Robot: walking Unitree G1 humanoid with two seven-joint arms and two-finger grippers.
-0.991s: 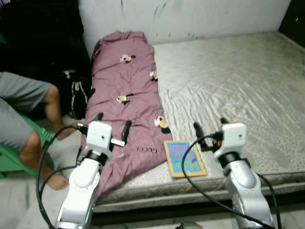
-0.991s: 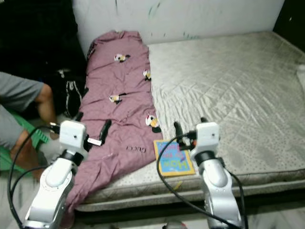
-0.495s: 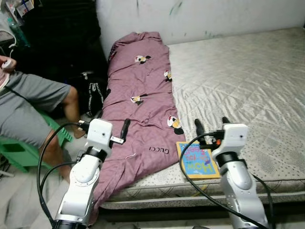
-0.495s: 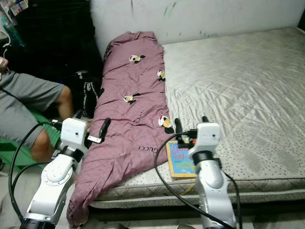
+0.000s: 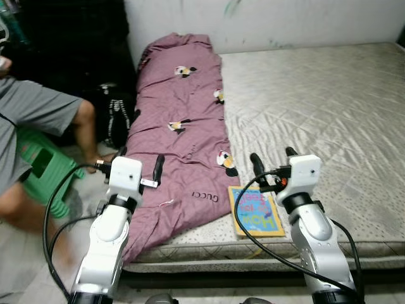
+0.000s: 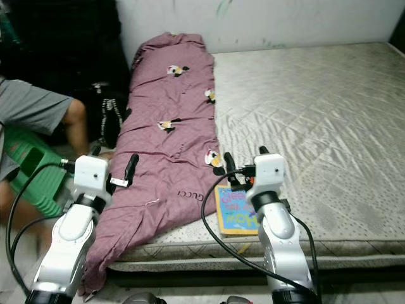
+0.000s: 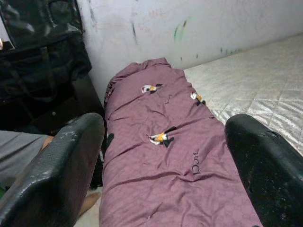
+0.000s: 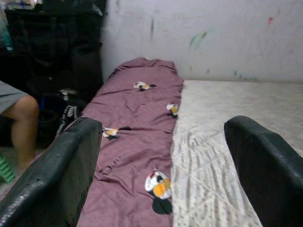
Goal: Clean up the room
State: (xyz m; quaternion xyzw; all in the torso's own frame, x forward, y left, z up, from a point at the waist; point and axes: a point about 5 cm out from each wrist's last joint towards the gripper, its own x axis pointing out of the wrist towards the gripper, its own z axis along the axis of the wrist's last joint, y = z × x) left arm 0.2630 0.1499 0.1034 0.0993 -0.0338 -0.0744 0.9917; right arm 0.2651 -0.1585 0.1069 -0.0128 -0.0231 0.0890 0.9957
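Observation:
A mauve blanket (image 5: 183,126) with small bird prints lies lengthwise along the left side of the mattress (image 5: 329,114), its lower end hanging over the bed's corner. A colourful book (image 5: 256,211) rests near the front edge of the mattress. My left gripper (image 5: 138,166) is open, raised over the blanket's lower left edge. My right gripper (image 5: 273,159) is open above the mattress, just beyond the book. Both hold nothing. The blanket (image 7: 165,156) stretches ahead in the left wrist view, and the blanket (image 8: 137,127) also lies ahead in the right wrist view.
A person (image 5: 38,126) in grey shorts sits on a green stool (image 5: 44,174) left of the bed. A black bag (image 5: 114,117) with white lettering stands on the floor between the person and the bed. A white wall (image 5: 285,22) backs the mattress.
The camera turned slightly left, then held about there, so the scene shifted. Both grippers keep the same open pose. The person's leg has moved on the left.

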